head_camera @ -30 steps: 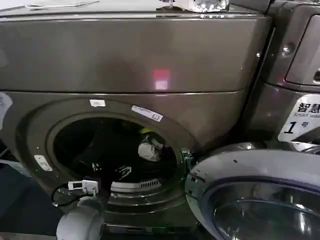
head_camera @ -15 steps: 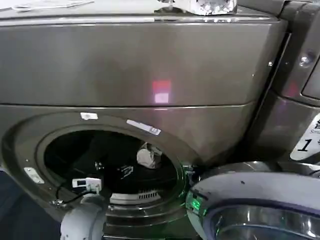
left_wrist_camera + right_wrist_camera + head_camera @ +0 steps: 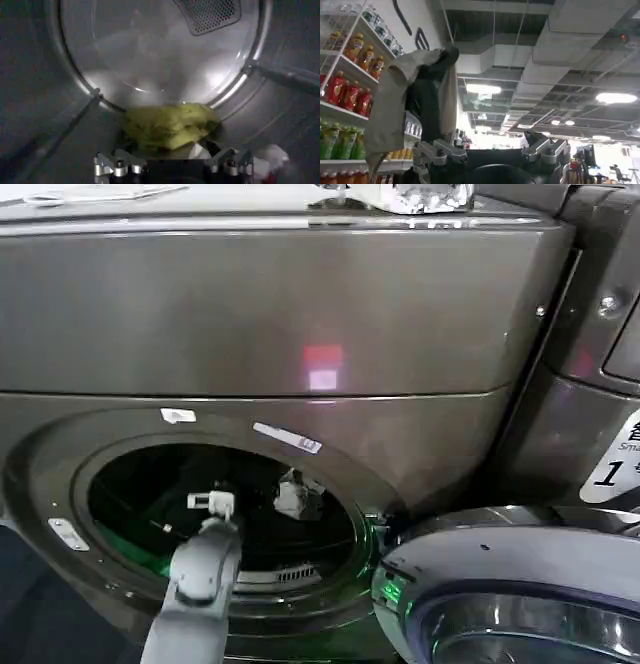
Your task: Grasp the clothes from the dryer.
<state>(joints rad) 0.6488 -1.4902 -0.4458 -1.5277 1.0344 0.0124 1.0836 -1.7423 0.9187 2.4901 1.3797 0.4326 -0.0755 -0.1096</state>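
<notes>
1. Since the earlier frames, the left arm's grey cylindrical forearm has risen from the lower rim of the porthole and pushed deeper through the opening; the head camera's framing matches the frame half a second ago.
2. Progress: the large dark grey-brown metallic front-loading dryer (image 3: 300, 314) stands with its round glass-and-chrome door (image 3: 520, 594) swung open to the robot's right. The reach into the drum is made; the grasp is judged not yet done, and the withdrawal remains.
3. Left gripper (image 3: 172, 162): its two metal finger mounts stand well apart, jaws wide, nothing held. It sits inside the drum, just before the lime-green crumpled cloth garment (image 3: 170, 125).
4. Location of the clothes: the green garment lies on the drum floor where the floor meets the rear wall. The small white-pinkish cloth bundle (image 3: 297, 494) lies inside the porthole, to the right of the left arm; in the left wrist view a pale lump (image 3: 272, 155) beside the gripper is probably the same piece.
5. Right gripper (image 3: 490, 150): parked away from the machine, pointing up at a ceiling; jaws stand wide and empty.
6. Materials: the drum interior is smooth, reflective metal with raised ribs and a perforated grille (image 3: 207, 14) on the rear wall. Both cloth pieces are soft, folded and irregular, and should compress readily under the fingers.
</notes>
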